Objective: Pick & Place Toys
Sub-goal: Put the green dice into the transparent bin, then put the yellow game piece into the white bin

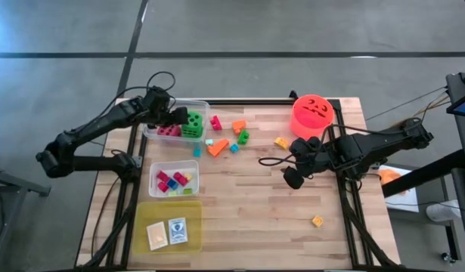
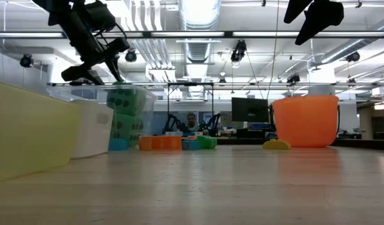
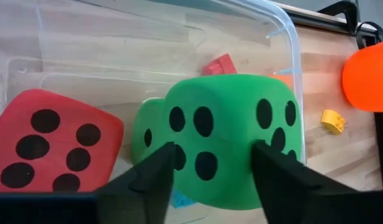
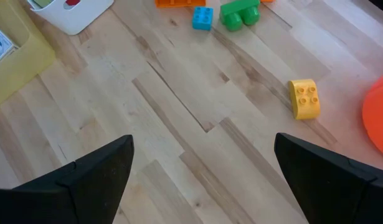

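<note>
The left gripper (image 3: 211,165) hung over the clear tub (image 1: 151,133), fingers parted around the green die (image 3: 225,146) resting inside: a release, apparently. The right gripper (image 4: 203,174) waited wide open above the counter (image 1: 247,196); next, it would need to reach a loose block such as the yellow one (image 4: 303,98).

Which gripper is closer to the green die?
Left. The left gripper is open right over the green die in the tub; the right gripper hangs open far across the table.

The pink die (image 3: 51,146) is cut off by the left wrist view's edge, and the cards (image 1: 166,233) are too tiny to read.
</note>
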`<state>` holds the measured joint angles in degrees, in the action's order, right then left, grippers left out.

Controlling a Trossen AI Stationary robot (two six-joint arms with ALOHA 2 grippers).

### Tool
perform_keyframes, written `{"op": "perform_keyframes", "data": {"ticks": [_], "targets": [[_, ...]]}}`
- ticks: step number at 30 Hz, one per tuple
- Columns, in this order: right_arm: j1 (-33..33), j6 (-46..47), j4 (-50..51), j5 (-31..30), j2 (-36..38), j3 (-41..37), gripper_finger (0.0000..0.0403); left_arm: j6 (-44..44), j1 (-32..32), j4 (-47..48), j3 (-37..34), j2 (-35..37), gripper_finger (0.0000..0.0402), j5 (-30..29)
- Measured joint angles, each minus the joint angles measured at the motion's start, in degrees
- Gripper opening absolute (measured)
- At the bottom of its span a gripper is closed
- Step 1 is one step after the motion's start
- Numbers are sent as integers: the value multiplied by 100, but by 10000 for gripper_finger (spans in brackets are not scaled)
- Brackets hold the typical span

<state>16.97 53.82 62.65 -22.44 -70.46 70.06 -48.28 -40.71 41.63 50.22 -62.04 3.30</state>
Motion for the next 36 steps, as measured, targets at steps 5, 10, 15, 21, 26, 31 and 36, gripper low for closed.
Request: {"op": "perform_keyframes", "data": {"ticks": [5, 10, 15, 21, 26, 31, 36], "targets": [[0, 0, -2, 0, 0, 0, 384, -111, -11, 14, -4, 0, 258, 1], [0, 0, -4, 2, 0, 0, 384, -123, -11, 30, -4, 0, 286, 1], [0, 0, -7, 12, 0, 1, 384, -161, -17, 46, -4, 0, 289, -3], [2, 0, -4, 34, 0, 1, 384, -162, -28, 135, -4, 45, 289, -165], [2, 0, -4, 63, 0, 2, 384, -147, -37, 223, -4, 200, 289, -366], [2, -2, -4, 63, 0, 2, 384, -93, -39, 414, -2, 232, 289, -371], [2, -2, -6, 63, 0, 2, 384, -10, -39, 517, -2, 246, 289, -373]]}}
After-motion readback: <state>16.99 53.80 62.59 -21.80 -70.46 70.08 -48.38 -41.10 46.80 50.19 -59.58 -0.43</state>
